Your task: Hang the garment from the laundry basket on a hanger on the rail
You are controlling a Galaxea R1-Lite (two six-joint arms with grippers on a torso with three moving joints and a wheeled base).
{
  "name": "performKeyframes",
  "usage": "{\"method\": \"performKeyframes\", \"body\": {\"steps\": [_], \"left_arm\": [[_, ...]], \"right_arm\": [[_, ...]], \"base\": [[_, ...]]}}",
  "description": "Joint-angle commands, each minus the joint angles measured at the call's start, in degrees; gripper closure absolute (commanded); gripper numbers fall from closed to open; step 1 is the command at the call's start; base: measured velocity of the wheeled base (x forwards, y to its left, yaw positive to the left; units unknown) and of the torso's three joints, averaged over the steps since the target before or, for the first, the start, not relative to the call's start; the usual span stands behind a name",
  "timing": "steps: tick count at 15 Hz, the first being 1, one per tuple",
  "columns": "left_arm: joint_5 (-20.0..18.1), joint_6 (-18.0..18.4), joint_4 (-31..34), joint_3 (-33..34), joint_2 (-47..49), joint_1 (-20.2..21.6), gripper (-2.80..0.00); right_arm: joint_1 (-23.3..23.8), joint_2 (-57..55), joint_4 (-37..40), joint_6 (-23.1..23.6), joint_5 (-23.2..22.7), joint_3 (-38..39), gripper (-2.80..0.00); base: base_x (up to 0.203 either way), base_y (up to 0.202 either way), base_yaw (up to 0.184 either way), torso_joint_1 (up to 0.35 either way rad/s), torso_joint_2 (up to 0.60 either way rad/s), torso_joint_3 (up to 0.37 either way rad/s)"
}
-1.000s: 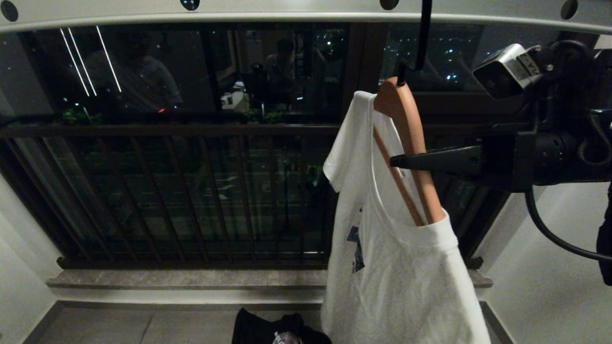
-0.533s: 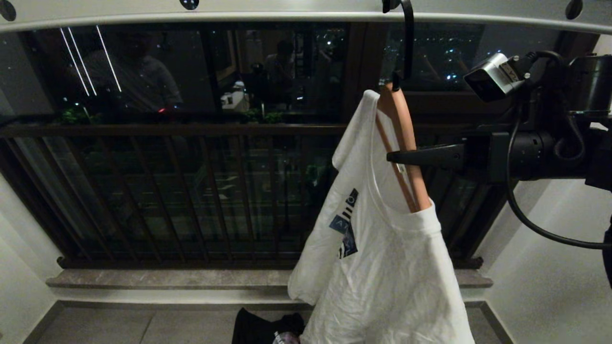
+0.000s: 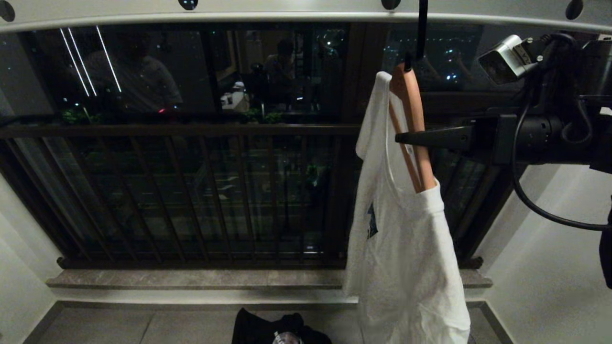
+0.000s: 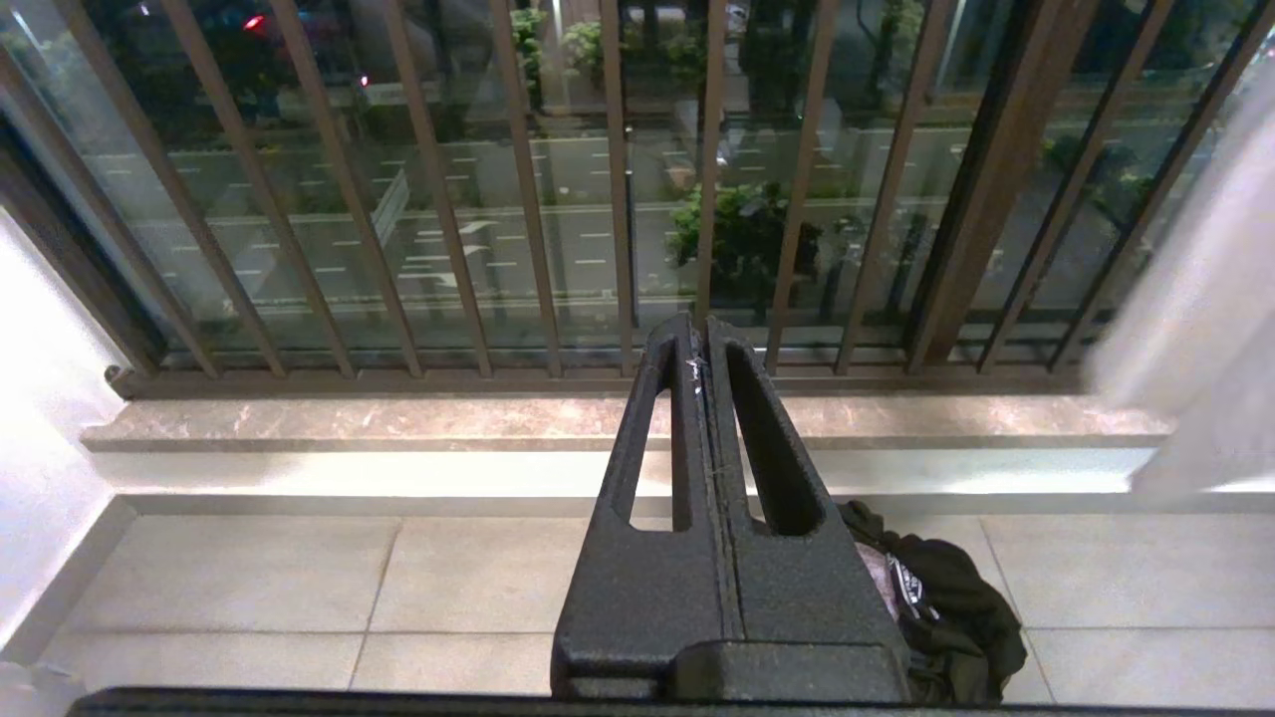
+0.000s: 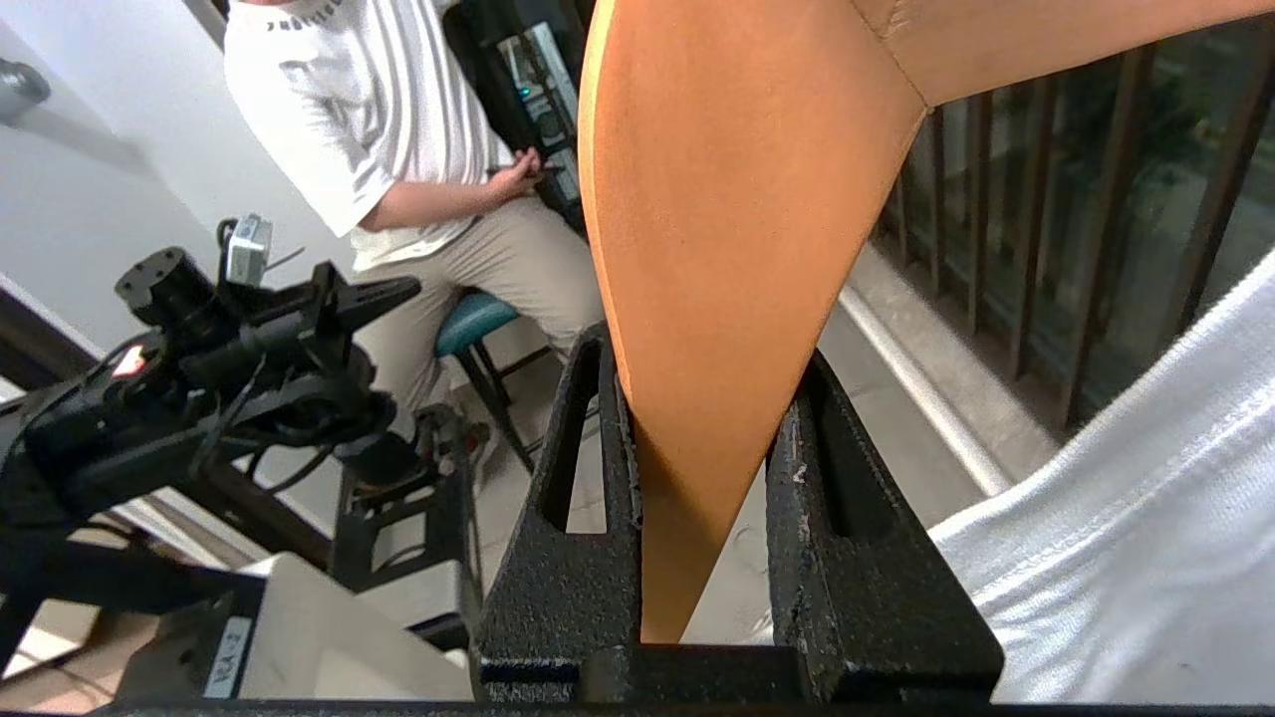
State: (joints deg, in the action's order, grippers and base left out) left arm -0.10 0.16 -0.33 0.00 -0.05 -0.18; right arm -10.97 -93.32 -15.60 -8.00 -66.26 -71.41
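Observation:
The garment [image 3: 406, 267], a white T-shirt with a dark print, hangs on a wooden hanger [image 3: 413, 119] at the right of the head view. My right gripper [image 3: 400, 138] reaches in from the right and is shut on the hanger's bare arm; in the right wrist view the wood [image 5: 717, 249] sits between both fingers [image 5: 558, 558]. The hanger's black hook [image 3: 421, 28] rises in front of the pale rail [image 3: 287, 14] and leaves the picture at the top. A dark garment lies on the floor. My left gripper [image 4: 697, 334] is parked low, shut and empty.
A dark brown balustrade [image 3: 191, 130] with vertical bars stands in front of the window, above a stone sill [image 3: 191, 278]. White walls close in on both sides. Behind me a person [image 5: 398, 129] sits on a teal stool [image 5: 473, 319].
My right gripper has moved a little with the hanger. The hanger now hangs more upright, and the shirt has swung round so that it shows narrower, edge-on.

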Motion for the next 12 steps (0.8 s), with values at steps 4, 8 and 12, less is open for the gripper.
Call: {"method": "performKeyframes", "body": {"steps": [4, 8, 12], "left_arm": [[0.01, -0.08, -0.02, 0.09, 0.05, 0.01, 0.00], [0.01, -0.16, -0.02, 0.09, 0.05, 0.01, 0.00], [0.01, -0.25, -0.02, 0.09, 0.05, 0.01, 0.00]], "right_arm": [[-1.06, -2.44, 0.05, -0.09, -0.37, -2.89, 0.00], [-0.26, -4.20, -0.22, 0.03, -0.19, -3.39, 0.00], [0.34, -5.91, -1.65, 0.00, -0.19, -4.20, 0.00]], "base": [[0.000, 0.000, 0.000, 0.000, 0.00, 0.000], [0.000, 0.000, 0.000, 0.000, 0.00, 0.000], [0.000, 0.000, 0.000, 0.000, 0.00, 0.000]]}}
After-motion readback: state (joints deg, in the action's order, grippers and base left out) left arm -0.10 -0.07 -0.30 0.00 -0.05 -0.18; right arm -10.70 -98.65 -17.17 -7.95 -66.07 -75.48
